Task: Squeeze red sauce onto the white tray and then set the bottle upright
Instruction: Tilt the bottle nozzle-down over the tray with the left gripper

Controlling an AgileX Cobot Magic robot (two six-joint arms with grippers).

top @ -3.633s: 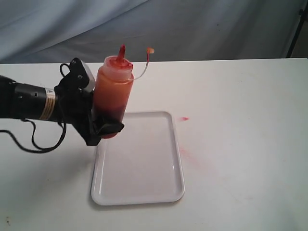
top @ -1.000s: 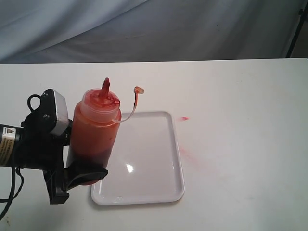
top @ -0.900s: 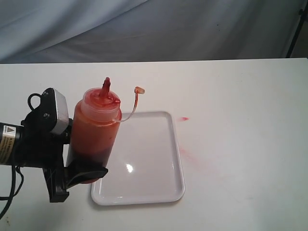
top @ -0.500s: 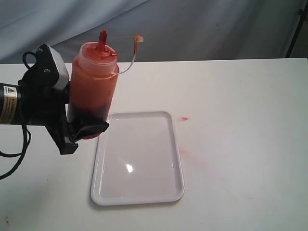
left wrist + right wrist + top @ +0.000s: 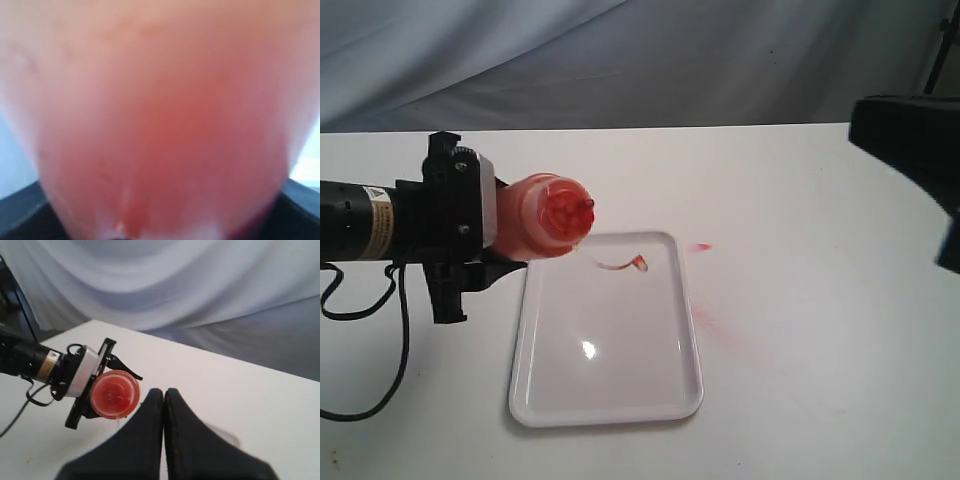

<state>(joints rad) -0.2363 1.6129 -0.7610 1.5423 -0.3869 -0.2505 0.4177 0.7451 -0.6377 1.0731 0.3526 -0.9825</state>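
Gripped the bottle [image 5: 548, 215] sideways in the left tool [image 5: 490, 255], by the white tray's [image 5: 610, 405] far left corner, nozzle facing the exterior camera, tethered cap [image 5: 634, 264] dangling. Saw mostly an orange-red blur in the left wrist view, fingers dark in the bottom corners. Pressed the right tool [image 5: 164, 405] shut, empty; cut off as a dark blur in the exterior view.

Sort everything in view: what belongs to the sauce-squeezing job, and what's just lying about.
For the job: bottle, tipped on its side in the left claw; white tray, no sauce blobs visible on it.
Just lying about: red spot and pink smear on the table; grey cloth behind; right claw, shut, holding nothing.
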